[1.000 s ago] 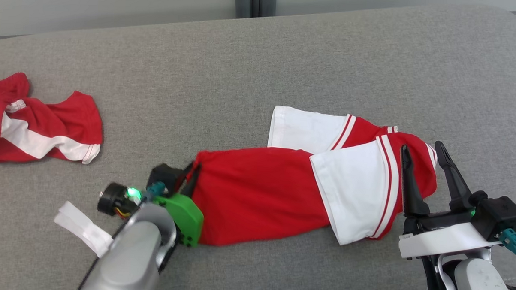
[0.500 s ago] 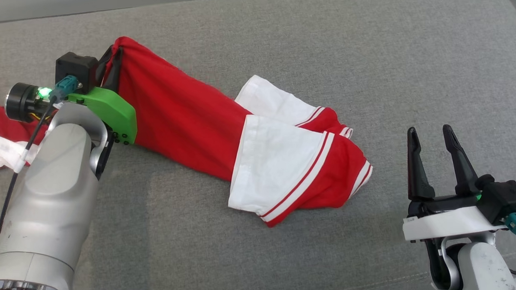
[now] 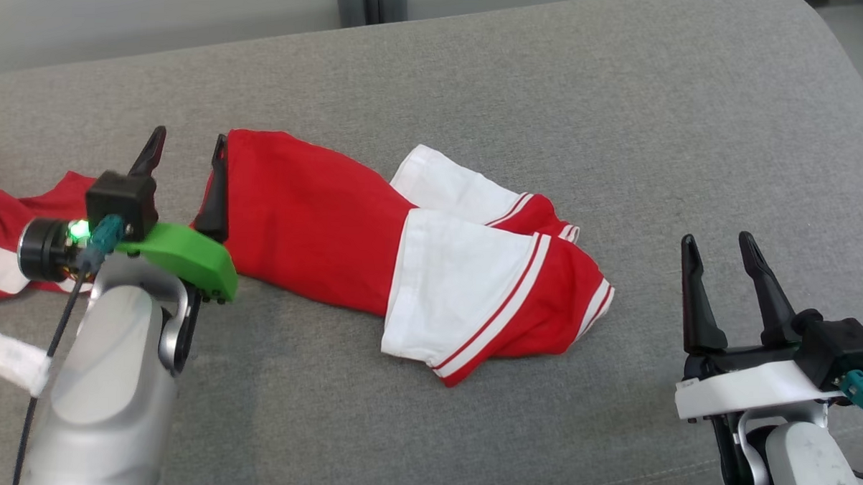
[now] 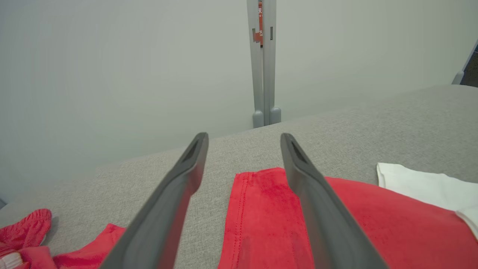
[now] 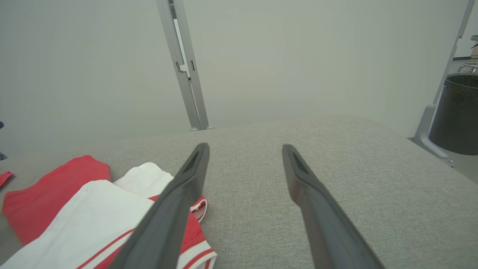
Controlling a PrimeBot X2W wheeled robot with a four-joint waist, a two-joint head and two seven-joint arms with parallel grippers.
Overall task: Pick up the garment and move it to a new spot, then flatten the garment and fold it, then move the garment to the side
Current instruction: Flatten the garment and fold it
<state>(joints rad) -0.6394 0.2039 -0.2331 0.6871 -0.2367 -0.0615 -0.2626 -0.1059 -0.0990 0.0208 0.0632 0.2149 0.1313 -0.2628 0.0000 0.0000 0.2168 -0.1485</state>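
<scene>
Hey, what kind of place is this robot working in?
Probably an indoor test room or lab: a wide grey woven-fabric cushion serves as the work surface, plain pale wall panels joined by a grey metal post stand behind it, and a dark round bin sits beside it.

the right gripper hangs with jaws spread wide above the grey fabric surface. the red and white garment lies lower left, partly behind one finger. a dark bin stands far right.

No wording can be read for certain. A red sticker on the far grey post carries small characters, too blurred to make out.
</scene>
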